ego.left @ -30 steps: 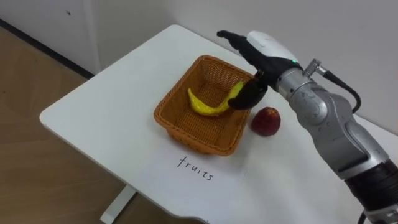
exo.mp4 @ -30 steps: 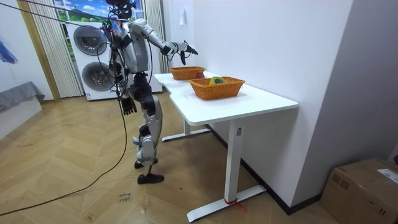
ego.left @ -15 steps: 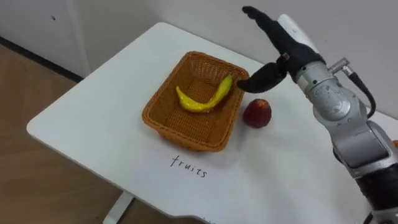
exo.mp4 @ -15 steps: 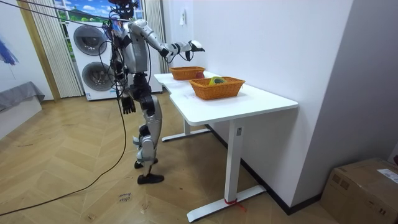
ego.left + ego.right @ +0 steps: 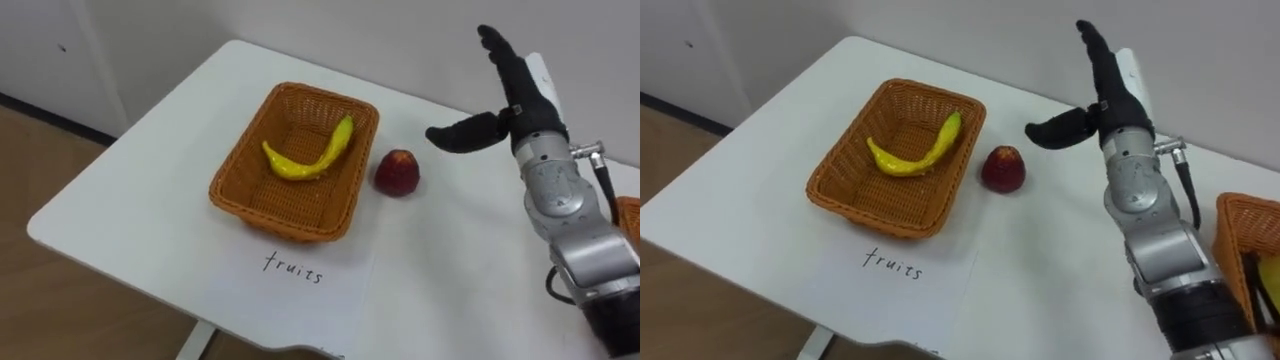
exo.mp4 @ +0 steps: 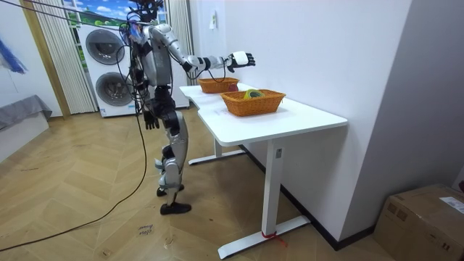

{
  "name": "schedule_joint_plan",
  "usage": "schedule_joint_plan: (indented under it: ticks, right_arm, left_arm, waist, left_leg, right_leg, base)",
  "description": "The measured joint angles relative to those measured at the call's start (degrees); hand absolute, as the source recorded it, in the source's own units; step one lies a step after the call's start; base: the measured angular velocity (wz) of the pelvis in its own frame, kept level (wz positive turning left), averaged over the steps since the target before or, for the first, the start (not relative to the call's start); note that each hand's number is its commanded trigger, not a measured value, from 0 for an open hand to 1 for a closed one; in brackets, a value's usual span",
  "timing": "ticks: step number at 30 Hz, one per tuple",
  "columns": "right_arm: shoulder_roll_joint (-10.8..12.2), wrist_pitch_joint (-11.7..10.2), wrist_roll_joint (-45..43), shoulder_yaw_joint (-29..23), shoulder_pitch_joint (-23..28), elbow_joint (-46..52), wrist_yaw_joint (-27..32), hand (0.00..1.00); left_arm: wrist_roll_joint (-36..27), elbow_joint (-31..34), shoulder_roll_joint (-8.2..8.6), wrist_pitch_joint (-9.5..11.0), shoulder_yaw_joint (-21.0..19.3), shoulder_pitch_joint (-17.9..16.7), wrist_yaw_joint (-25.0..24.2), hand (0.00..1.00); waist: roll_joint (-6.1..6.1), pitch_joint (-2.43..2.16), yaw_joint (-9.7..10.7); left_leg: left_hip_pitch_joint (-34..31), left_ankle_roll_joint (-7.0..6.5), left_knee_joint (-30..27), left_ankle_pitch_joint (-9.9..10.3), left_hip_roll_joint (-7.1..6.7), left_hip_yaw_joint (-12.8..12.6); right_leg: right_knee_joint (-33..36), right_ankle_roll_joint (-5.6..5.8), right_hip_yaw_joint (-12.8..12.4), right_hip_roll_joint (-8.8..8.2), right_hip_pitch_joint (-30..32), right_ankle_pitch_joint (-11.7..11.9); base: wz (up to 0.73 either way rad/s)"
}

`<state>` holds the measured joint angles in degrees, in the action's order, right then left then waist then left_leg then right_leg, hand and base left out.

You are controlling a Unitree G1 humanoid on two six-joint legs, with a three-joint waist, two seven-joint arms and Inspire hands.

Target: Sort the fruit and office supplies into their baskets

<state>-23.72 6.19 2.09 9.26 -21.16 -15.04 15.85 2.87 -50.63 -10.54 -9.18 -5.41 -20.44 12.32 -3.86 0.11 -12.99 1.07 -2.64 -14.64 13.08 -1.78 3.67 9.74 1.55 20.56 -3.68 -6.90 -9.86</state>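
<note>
Left eye view: a woven fruit basket (image 5: 240, 190) stands on the white counter (image 5: 150, 190), and a yellow banana (image 5: 305, 162) lies curved inside it, one end resting up against the wall on the robot's right. A red apple (image 5: 397, 172) sits on the counter just beside that wall, outside the basket and apart from the hand. The right hand (image 5: 522, 98) hangs in the air above the counter, beyond the apple and to its right. It is spread wide, with its fingers (image 5: 497, 48) straight and pointing up and away and the thumb stuck out towards the apple, and it grips nothing. In front of the basket, on the robot's near side, lies a sheet of paper (image 5: 335, 300) with a handwritten word on it. At the robot's far right the rim of a second basket (image 5: 1243, 225) comes into the right eye view, with something yellow lying in it. In the room view the robot stands upright on the wooden floor (image 6: 87, 217) at the far end of the counter, with two stacked washing machines (image 6: 109, 61) behind it. Its right arm is stretched out level over the counter. The left hand (image 6: 150, 119) hangs down by its hip, too small there to tell its state.
</note>
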Motion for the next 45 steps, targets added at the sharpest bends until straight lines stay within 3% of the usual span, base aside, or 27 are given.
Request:
schedule_joint_plan:
  ticks: [2, 6, 20, 29, 33, 39, 45]
  right_arm:
    - [0.27, -0.14, 0.86, -0.24, 0.09, -0.51, 1.39, 0.0]
    - [0.93, -0.44, 1.92, -0.47, 0.59, -1.81, 2.5, 0.0]
    - [1.89, -0.51, 6.66, -0.42, 2.14, -5.7, 2.46, 0.0]
    - [2.17, -0.58, 7.37, 3.09, 2.21, -8.37, -3.02, 0.0]
    - [2.17, -0.53, 7.64, 5.18, 2.22, -11.06, -6.93, 0.0]
    - [2.18, -0.53, 7.63, 5.39, 2.21, -11.67, -11.05, 0.0]
    - [2.22, -0.53, 7.63, 5.4, 2.21, -11.68, -11.85, 0.0]
  left_arm:
    - [0.0, 1.01, 0.17, 0.01, -0.02, -0.77, 0.08, 0.0]
    - [0.0, 1.26, 0.43, 0.04, -0.01, -0.9, 1.07, 0.0]
    - [-0.11, 1.25, 0.72, -0.07, 0.11, -2.43, 1.05, 0.0]
    - [-0.27, -0.14, 0.71, -0.27, 0.18, -2.41, 0.72, 0.0]
    - [-0.4, -0.12, 0.6, -0.28, 1.75, -2.32, 0.41, 0.0]
    - [-0.99, -0.11, 0.51, -0.16, 2.35, -1.9, -0.63, 0.0]
    - [-1.01, -0.07, 0.38, -0.15, 2.36, -1.57, -0.66, 0.0]
  waist:
    - [0.28, -0.25, 0.28]
    - [1.03, -0.12, 0.87]
    - [0.86, -0.1, 1.5]
    - [-0.49, 0.18, 1.28]
    - [-1.01, 0.4, 0.28]
    - [-0.57, 0.69, -0.17]
    - [-0.46, 0.64, -0.32]
  left_leg:
    - [0.13, -0.01, 0.03, -0.01, -0.01, -0.01]
    - [0.21, 0.02, 0.11, -0.05, -0.01, -0.05]
    - [0.28, 0.06, 0.47, -0.28, -0.03, 1.16]
    - [0.52, 0.12, 0.79, -0.62, -0.1, 1.31]
    - [0.49, 0.12, 0.63, -0.61, -0.1, 1.35]
    - [0.06, 0.12, -0.1, -0.61, -0.2, 1.67]
    - [-0.51, 0.15, -0.7, -0.62, -0.47, 2.12]
  right_leg:
    - [0.01, 0.0, 0.09, -0.03, -0.15, 0.0]
    - [0.02, 0.0, 0.25, 0.01, -0.27, 0.0]
    - [0.03, 0.01, 1.25, -0.07, -0.54, -0.01]
    - [0.18, 0.05, 1.46, -0.17, -0.7, -0.03]
    - [0.15, 0.04, 1.44, -0.17, -0.71, -0.03]
    - [0.11, 0.04, 1.57, -0.17, -0.83, -0.03]
    - [0.12, 0.04, 1.77, -0.19, -0.74, -0.03]
  base:
    - [0.03]
    - [0.0]
    - [0.03]
    - [0.0]
    - [0.0]
    - [0.03]
    - [0.03]
